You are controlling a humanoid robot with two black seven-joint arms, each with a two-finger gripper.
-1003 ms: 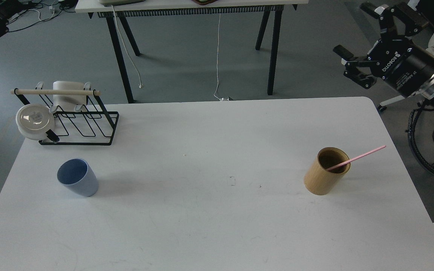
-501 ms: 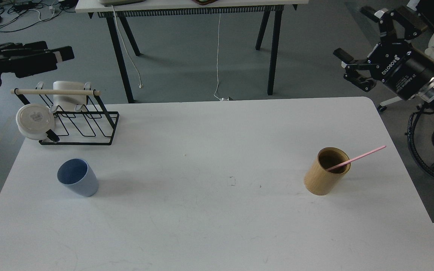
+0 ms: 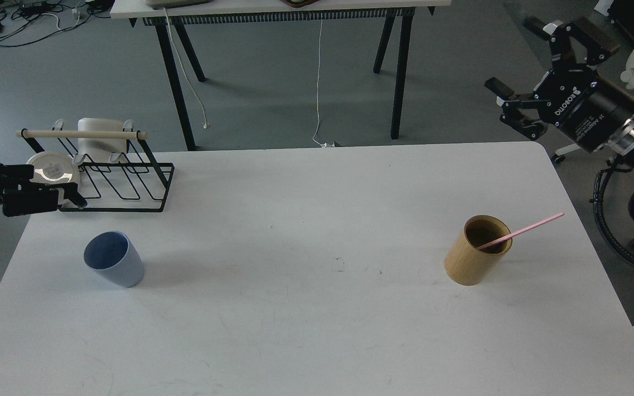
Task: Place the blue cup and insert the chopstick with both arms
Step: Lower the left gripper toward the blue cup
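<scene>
The blue cup (image 3: 114, 259) stands upright on the white table (image 3: 317, 330) at the left. A bamboo holder (image 3: 476, 251) stands at the right with one pink chopstick (image 3: 526, 227) leaning out of it to the right. My left gripper (image 3: 42, 187) comes in at the left edge, high above the table at the dish rack's left end and above-left of the blue cup; its fingers look apart and empty. My right gripper (image 3: 520, 58) hangs wide open and empty beyond the table's far right corner, well above the holder.
A black wire dish rack (image 3: 124, 184) with a wooden bar stands at the far left, holding a white bowl (image 3: 53, 169) and a white cup (image 3: 99, 140). Another table's legs (image 3: 399, 71) and cables stand behind. A chair base is at the right.
My left arm has swung down from the upper left to the dish rack's left end, near the blue cup. My right gripper has sunk slightly, still open.
</scene>
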